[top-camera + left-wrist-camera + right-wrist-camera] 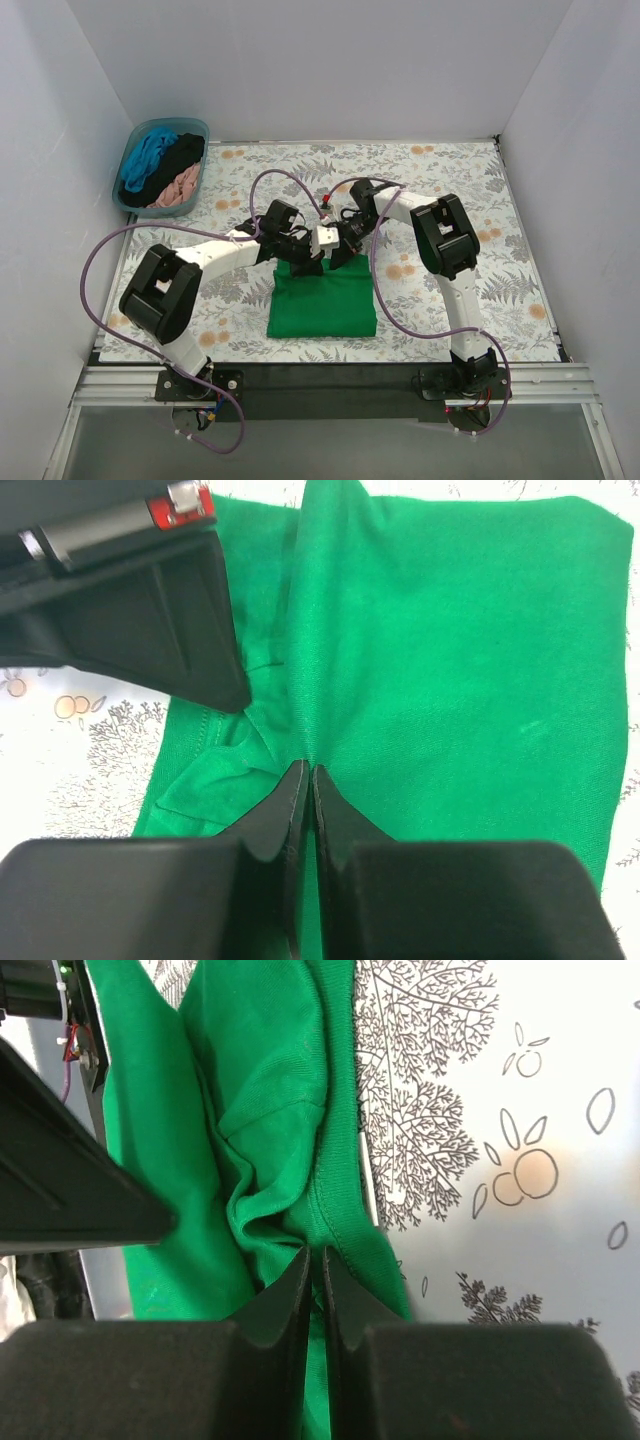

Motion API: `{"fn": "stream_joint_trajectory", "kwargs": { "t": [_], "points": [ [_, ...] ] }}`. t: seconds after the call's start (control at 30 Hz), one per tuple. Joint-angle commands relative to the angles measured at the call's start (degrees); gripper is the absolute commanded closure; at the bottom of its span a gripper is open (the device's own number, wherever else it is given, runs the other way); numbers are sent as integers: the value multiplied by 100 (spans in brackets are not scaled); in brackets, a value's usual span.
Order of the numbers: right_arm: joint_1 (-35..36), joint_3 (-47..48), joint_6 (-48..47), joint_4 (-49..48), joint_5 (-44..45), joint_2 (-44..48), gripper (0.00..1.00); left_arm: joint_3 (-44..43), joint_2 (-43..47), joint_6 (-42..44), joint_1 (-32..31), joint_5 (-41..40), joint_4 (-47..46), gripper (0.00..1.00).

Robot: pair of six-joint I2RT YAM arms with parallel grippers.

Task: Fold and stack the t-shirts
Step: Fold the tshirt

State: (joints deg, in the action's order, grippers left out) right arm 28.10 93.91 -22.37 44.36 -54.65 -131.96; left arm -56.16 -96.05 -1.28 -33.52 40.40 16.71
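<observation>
**Near to far across the bench.** Nearest the arm bases, the green t-shirt (322, 305) lay on the floral tablecloth (450, 180) of the bench, close to the near edge and about midway between the 2 arms. It was gathered into a roughly rectangular packet, apparently of more than 1 layer.

At its far edge the 2 grippers met almost side by side. The left gripper (308, 770) had its jaws closed on a raised ridge of green fabric that ran away from its camera across the shirt. The right gripper (315, 1253) had its jaws pinched on a hemmed edge, with loose folds bunched beside it. Both thus gripped the same garment, and the cloth around the 2 pinches was rumpled, not flat.

Farther off, at the far left corner, the pale blue tub (166, 121) held a teal-blue shirt (150, 152), a black shirt (176, 155) and a dusty pink shirt (178, 188), heaped and unfolded.

Judged from this layout, the task was at an early stage. The 1st shirt was partly folded and probably needed a further fold or smoothing. 3 shirts awaited folding, and no stack had been started.
</observation>
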Motion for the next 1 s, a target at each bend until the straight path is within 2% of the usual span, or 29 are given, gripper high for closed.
{"fn": "stream_joint_trajectory", "kwargs": {
  "t": [0.0, 0.2, 0.37, 0.6, 0.83, 0.97],
  "points": [
    [73, -162, -83, -129, 78, 30, 86, -88, 376, 102, -32, -6, 61, 100],
    [117, -382, -197, -129, 139, 74, 86, -237, 254, 102, 21, -366, -483, 100],
    [117, -496, -259, -147, 244, 162, 86, -527, -62, -83, 319, -392, -800, 100],
    [108, -382, -268, -129, 534, 276, 85, -282, -318, 347, 337, -463, -1090, 100],
    [-23, 302, -259, 72, 1412, 838, 75, 192, -38, 374, 249, -226, -1100, 100],
    [-67, 593, -390, 152, 1616, 1085, 71, 518, 174, 497, 109, -261, -1065, 100]
  ]
}}
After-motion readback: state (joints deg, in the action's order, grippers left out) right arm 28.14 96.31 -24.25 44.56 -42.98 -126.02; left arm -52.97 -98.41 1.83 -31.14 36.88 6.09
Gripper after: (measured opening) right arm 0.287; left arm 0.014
